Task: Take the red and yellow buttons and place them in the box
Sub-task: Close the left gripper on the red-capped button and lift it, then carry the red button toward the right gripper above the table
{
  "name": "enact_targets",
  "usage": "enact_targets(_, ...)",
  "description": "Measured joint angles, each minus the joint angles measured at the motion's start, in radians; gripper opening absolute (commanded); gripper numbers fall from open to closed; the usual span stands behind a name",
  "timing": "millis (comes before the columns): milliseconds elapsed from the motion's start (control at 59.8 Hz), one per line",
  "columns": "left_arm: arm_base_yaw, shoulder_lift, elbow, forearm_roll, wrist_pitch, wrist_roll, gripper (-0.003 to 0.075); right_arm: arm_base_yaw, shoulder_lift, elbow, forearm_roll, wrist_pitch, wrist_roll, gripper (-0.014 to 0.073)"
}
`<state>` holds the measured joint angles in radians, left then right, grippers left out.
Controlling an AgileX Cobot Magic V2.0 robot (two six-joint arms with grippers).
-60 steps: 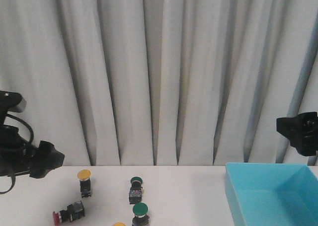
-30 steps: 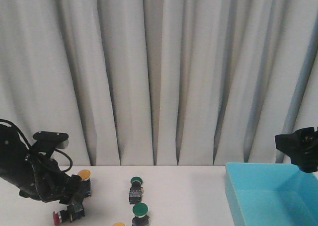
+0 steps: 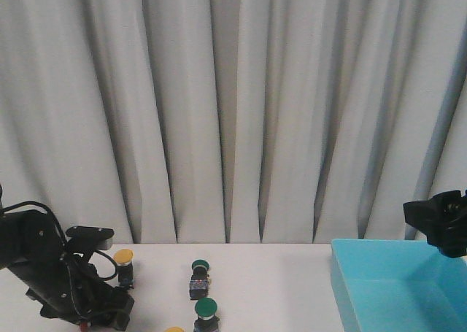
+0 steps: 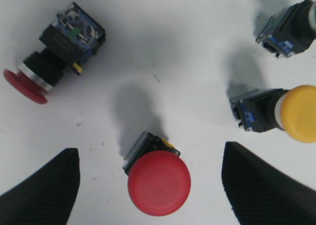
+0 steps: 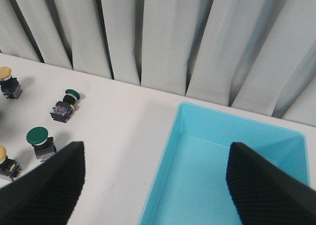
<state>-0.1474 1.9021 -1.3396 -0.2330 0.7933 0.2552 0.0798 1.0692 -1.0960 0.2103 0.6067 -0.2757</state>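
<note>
Left gripper (image 4: 150, 185) hangs low over the desk's left end with its fingers spread wide apart, and an upright red button (image 4: 159, 185) stands between them, cap up, so its long axis points straight at the wrist. Right gripper (image 5: 153, 185), also apart and empty, hovers by the box (image 3: 350, 288) at the desk's right end, well apart from the buttons; no writing is legible.

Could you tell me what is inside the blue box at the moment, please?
The visible part of the blue box shows only bare floor, no buttons. The picture's bottom edge cuts off its near part in the right wrist view, and the front view cuts the box off.
</note>
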Motion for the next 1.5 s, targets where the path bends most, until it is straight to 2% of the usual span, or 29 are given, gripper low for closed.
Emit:
enact_targets(785, 0.0, 0.101, -0.002, 0.002, 0.011, 0.001, 0.0557, 0.0, 0.0, 0.0, 0.0, 0.022, 0.0, 0.0561)
enact_targets(902, 0.0, 0.112, -0.002, 0.003, 0.016, 0.001, 0.0534, 0.0, 0.0, 0.0, 0.0, 0.025, 0.0, 0.0561)
enact_targets(1053, 0.0, 0.117, -0.002, 0.003, 0.017, 0.001, 0.0427, 0.0, 0.0, 0.0, 0.0, 0.025, 0.0, 0.0561)
enact_targets(1387, 0.0, 0.118, -0.002, 0.004, 0.016, 0.001, -0.0006, 0.0, 0.0, 0.0, 0.0, 0.04, 0.0, 0.0561)
enact_targets(1504, 0.0, 0.107, -0.002, 0.004, 0.036, 0.003, -0.0008, 0.0, 0.0, 0.0, 0.007, 0.043, -0.045, 0.056)
